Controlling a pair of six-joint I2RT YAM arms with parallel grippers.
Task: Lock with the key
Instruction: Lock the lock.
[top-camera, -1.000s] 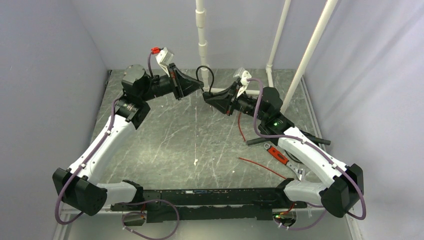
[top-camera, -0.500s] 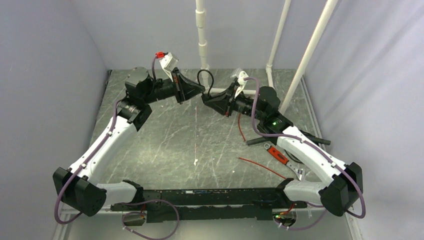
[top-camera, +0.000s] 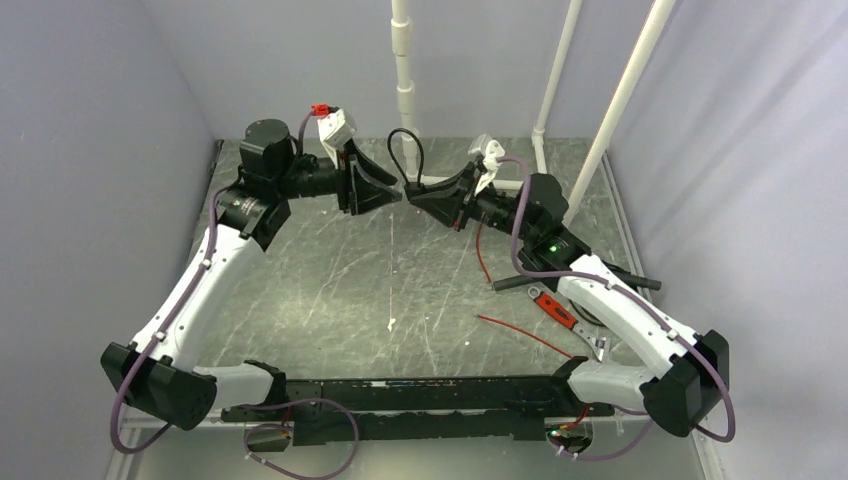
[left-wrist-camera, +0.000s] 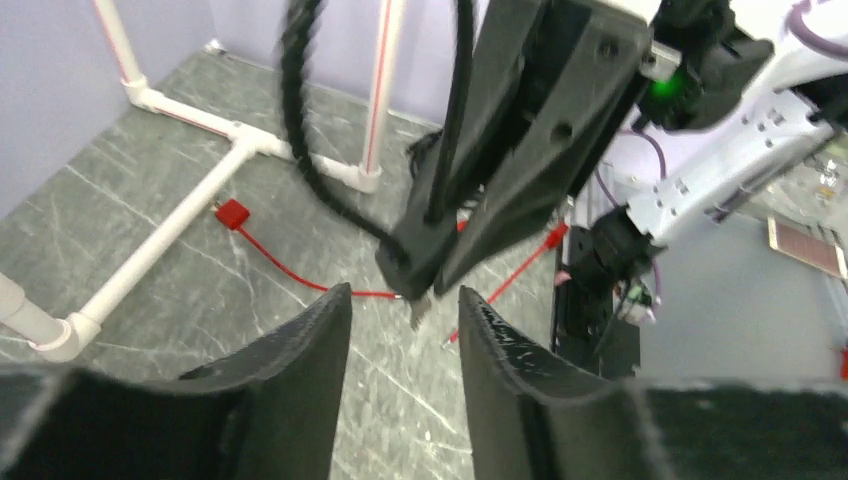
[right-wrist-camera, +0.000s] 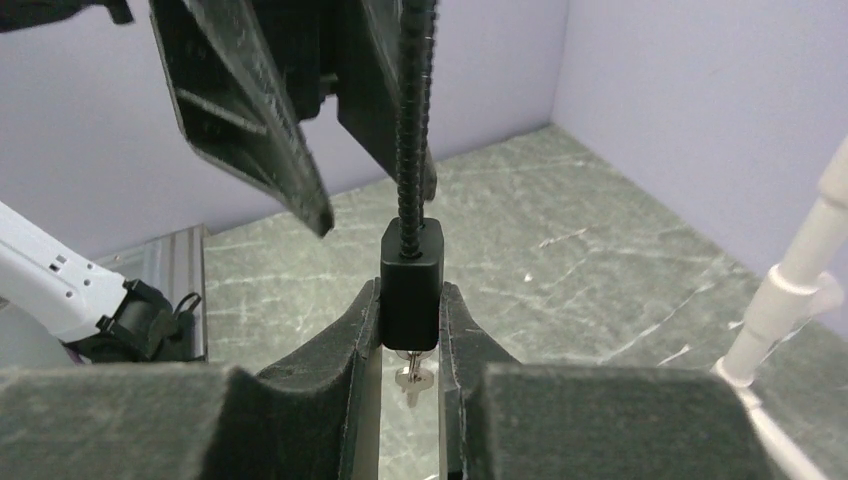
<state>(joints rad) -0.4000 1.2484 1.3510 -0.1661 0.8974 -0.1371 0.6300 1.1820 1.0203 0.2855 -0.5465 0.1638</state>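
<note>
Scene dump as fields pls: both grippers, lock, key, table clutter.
left gripper: open, empty, pointed at the key
right gripper: shut on lock body
key: sticks out of lock body's end
cable: black, runs up from lock body
lock height: held off the table
clutter: red wire, wrench by right arm

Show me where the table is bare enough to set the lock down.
Bare: the table centre-left, bordered by the left arm, the near black rail and the red wire. Crowded: front right around the wrench, and at the back where left tool and right tool meet by the lock.
</note>
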